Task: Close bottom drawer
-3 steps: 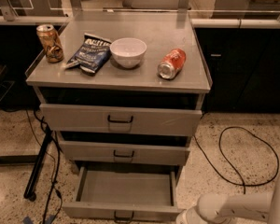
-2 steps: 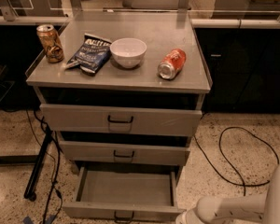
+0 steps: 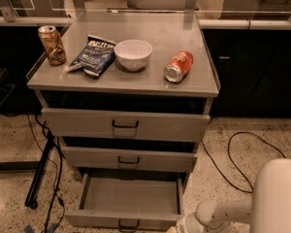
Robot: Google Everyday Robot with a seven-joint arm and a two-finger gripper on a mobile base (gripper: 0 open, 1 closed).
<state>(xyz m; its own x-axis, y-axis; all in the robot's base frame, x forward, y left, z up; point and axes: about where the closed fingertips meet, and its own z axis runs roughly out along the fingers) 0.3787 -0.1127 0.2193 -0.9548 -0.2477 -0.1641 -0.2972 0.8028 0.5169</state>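
1. Camera view: the bottom drawer (image 3: 130, 198), a shallow grey metal tray lowest in the grey three-drawer cabinet (image 3: 206, 87), stands pulled well out, its small black pull handle (image 3: 128, 224) at the frame's lower edge
2. Same view: the robot's white gripper (image 3: 182, 226) sits low beside the front panel's right corner, probably placed there to push the panel inward; whether it is spread or closed I cannot tell

A tan can (image 3: 52, 44), chip bag (image 3: 93, 56), white bowl (image 3: 133, 54) and toppled orange can (image 3: 178, 66), probably soda, sit together.
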